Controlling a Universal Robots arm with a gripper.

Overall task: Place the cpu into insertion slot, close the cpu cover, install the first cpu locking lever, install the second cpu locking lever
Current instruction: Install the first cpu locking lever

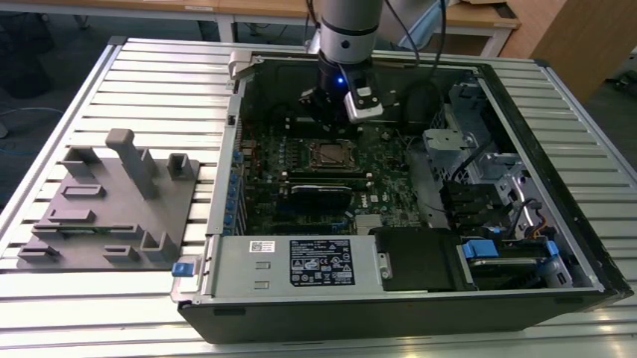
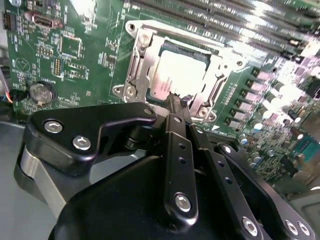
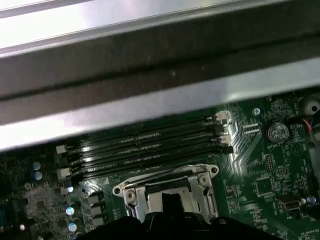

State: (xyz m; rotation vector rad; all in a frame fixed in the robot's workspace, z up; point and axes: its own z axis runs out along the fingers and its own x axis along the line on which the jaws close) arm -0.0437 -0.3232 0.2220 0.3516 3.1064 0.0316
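Observation:
The cpu (image 2: 175, 75) lies flat in the insertion slot (image 1: 332, 154) on the green board, its silvery top showing. The cpu cover (image 2: 136, 70), a silvery metal frame, lies down around it; in the first wrist view the cover (image 3: 129, 192) sits just below the memory slots. My gripper (image 2: 178, 100) hangs right above the socket's near edge with its black fingers (image 2: 172, 150) shut together and nothing between them. In the exterior view the gripper (image 1: 332, 128) stands over the back half of the open case. I cannot tell how the locking levers stand.
Long black memory slots (image 3: 150, 142) run beside the socket. A coin battery (image 2: 40, 92) sits on the board. The case's metal wall (image 3: 160, 105) rises close by. A power supply (image 1: 298, 261) and drive cage (image 1: 478, 164) fill the case; a grey fixture (image 1: 110, 201) lies outside it.

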